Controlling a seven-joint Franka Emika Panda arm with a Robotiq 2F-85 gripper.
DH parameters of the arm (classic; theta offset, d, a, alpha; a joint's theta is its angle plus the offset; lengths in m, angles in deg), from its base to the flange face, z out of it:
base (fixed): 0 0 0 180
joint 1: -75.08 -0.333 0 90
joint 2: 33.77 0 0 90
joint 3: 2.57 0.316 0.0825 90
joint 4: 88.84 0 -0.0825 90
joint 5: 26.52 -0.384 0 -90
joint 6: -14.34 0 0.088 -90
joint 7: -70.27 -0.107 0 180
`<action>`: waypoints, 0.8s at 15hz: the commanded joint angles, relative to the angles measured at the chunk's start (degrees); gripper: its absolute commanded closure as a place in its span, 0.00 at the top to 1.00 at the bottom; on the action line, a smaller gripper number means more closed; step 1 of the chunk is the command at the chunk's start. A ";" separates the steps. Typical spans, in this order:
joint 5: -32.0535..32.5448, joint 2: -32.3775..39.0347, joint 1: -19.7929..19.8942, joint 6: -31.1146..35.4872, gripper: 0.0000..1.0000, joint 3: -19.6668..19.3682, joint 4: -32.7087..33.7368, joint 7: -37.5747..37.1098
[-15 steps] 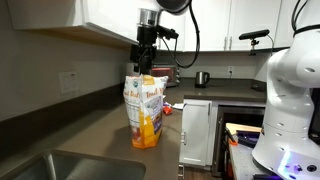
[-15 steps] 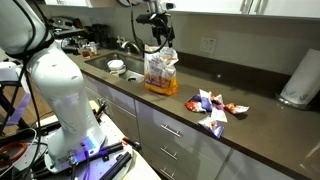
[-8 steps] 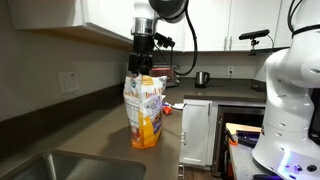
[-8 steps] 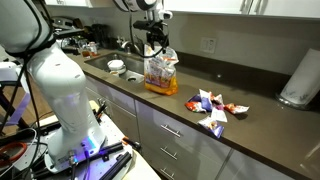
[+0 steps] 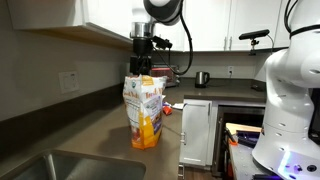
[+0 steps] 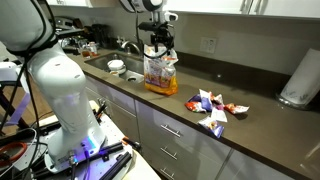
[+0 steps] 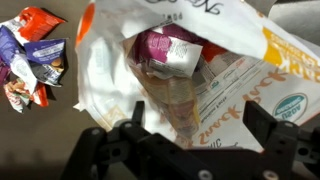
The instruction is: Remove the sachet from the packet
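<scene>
The packet [image 5: 146, 110], a tall stand-up pouch with a white top and orange-yellow bottom, stands on the dark counter in both exterior views [image 6: 160, 72]. My gripper [image 5: 143, 68] hangs just above its open mouth [image 6: 158, 50]. In the wrist view the gripper [image 7: 196, 118] is open and empty, its two black fingers [image 7: 132, 118] spread over the packet [image 7: 240, 80]. Inside the open top lies a purple-and-white sachet [image 7: 168, 50].
Several loose sachets lie on the counter beside the packet [image 6: 213, 105] and show in the wrist view [image 7: 30, 55]. A white paper-towel roll [image 6: 299, 78] stands at the far end. A sink [image 5: 60, 165] and bowls [image 6: 117, 67] are nearby.
The gripper has shifted slightly sideways over the packet's mouth and come a little lower; the packet has not moved.
</scene>
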 commanded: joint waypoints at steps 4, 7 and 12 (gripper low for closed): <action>-2.66 3.63 0.19 -6.34 1.00 -2.21 4.62 8.32; -4.76 6.04 0.05 -6.89 1.00 -2.38 4.56 11.36; -6.64 9.76 -0.15 -3.51 1.00 -1.61 1.14 14.06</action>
